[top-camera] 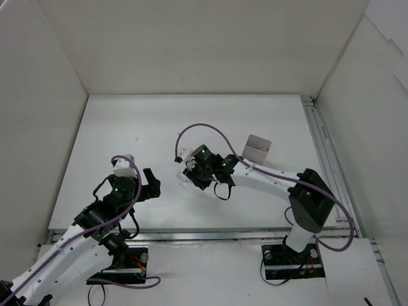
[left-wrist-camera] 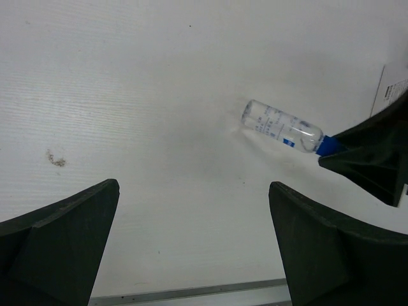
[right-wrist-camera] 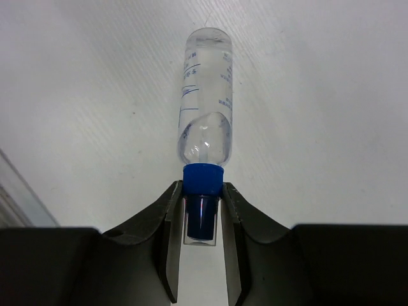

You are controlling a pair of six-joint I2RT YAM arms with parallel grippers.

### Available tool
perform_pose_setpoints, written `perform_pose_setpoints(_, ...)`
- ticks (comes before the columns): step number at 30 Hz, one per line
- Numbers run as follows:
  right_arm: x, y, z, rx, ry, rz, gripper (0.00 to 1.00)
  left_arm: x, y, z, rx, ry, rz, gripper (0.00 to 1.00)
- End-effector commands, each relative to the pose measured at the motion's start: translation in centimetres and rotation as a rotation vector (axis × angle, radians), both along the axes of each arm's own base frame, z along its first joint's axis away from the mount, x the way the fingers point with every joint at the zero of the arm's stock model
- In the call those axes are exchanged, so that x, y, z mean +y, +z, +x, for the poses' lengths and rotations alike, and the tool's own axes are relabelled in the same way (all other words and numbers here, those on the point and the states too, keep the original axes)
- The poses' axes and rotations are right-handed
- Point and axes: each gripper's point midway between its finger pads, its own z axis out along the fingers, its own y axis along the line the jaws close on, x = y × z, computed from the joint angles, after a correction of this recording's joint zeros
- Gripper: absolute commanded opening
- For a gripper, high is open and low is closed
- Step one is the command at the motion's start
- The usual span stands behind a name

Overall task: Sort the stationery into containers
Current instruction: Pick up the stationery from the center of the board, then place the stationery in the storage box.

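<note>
A: Starting with the table (top-camera: pixel 127 127): where does the white box (top-camera: pixel 257 148) stand, and where is the clear tube (right-wrist-camera: pixel 205 108)?

B: The white box stands right of the table's middle, toward the back, a short way beyond the right gripper; its compartments cannot be made out from above. The clear tube is near the table's middle, in the right gripper (right-wrist-camera: pixel 203 217); the jaws are closed on the blue end (right-wrist-camera: pixel 203 178), and the clear body sticks out ahead of the fingers with nothing under the grip to steady it.

A: And the left gripper (left-wrist-camera: pixel 194 248)?

B: Its fingers are spread wide with nothing between them; it hangs high over bare table, near the clear tube but not touching it; it seems to have no part in this step.

A: So how should the right arm carry it through?

B: The tube is already lifted clear of the surface, so the arm would do well to travel right and a little farther out toward the box. The hold is on a round cap alone, so the tube may pivot or slip; a slow, level carry suits it. The arm should lower the tube inside one compartment's walls before parting the jaws; dropped from height, it would likely roll or bounce out.
</note>
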Motion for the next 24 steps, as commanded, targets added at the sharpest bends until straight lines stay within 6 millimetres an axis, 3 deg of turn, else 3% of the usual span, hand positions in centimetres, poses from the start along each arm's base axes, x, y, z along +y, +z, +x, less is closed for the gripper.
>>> perform_pose_setpoints(1, -1.7, 7.7, 0.5, -0.135, -0.169, 0.122, 0.00, -0.5, 2.0, 1.2, -0.075, 0.000, -0.029, 1.00)
perform_pose_setpoints(7, -6.3, 10.5, -1.9, 0.018, -0.336, 0.159, 0.00, -1.5, 1.6, 1.4, -0.074, -0.039, -0.048, 1.00)
perform_pose_setpoints(11, -10.4, 11.0, -2.5, 0.016, -0.472, 0.086, 0.00, -1.8, 1.4, 1.5, -0.069, -0.053, -0.048, 1.00)
perform_pose_setpoints(18, -17.4, 11.9, -5.4, 0.092, -0.695, -0.034, 0.00, -3.0, 1.8, 2.1, -0.083, -0.092, -0.064, 1.00)
perform_pose_setpoints(24, -20.7, 12.2, -6.2, 0.115, -0.787, -0.113, 0.00, -3.8, 1.1, 2.7, -0.068, -0.118, -0.057, 1.00)
